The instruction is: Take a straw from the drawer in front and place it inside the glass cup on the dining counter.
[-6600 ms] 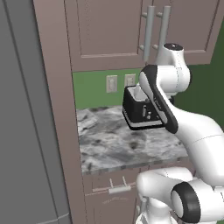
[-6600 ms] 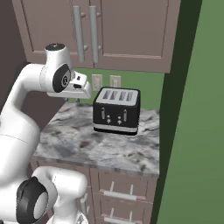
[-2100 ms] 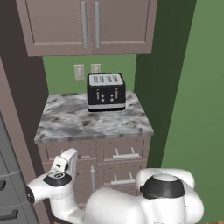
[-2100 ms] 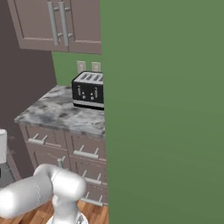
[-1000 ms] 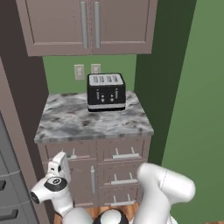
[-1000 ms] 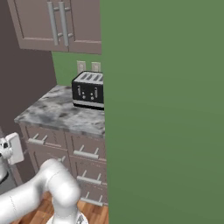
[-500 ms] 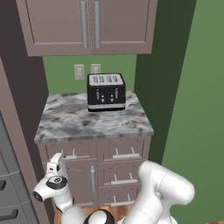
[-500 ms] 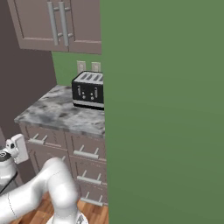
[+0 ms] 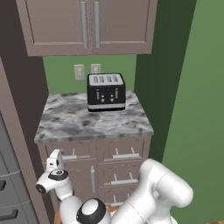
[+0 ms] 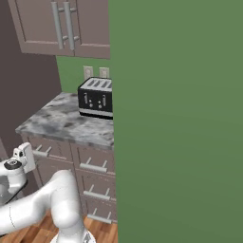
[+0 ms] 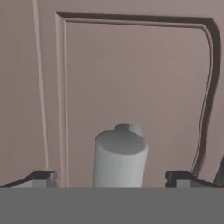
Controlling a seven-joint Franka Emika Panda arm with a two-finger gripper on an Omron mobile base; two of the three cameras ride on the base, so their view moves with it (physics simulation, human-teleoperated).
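My gripper [image 9: 55,156] hangs low at the left, level with the top row of taupe-brown drawers under the small marbled top. It stands at the left end of the left top drawer [image 9: 72,151]. In the hand view the gripper [image 11: 111,178] is open. The drawer's silver bar handle [image 11: 120,157] shows end-on between the two wide-apart dark fingertips [image 11: 41,177], without touching them. From the right base view the gripper [image 10: 26,154] sits just left of that handle [image 10: 42,152]. The drawer looks shut. The straw, the glass cup and the dining counter are out of view.
A black toaster [image 9: 106,92] stands on the small marbled top [image 9: 94,122], with upper cabinets [image 9: 89,26] above. A green wall [image 10: 175,118] closes off the right side. A dark tall panel [image 9: 17,131] borders the drawers on the left. More drawers [image 9: 124,179] lie below and right.
The arm has swung down from toaster height to drawer level. Over the last second the hand has edged slightly up and toward the left top drawer's handle.
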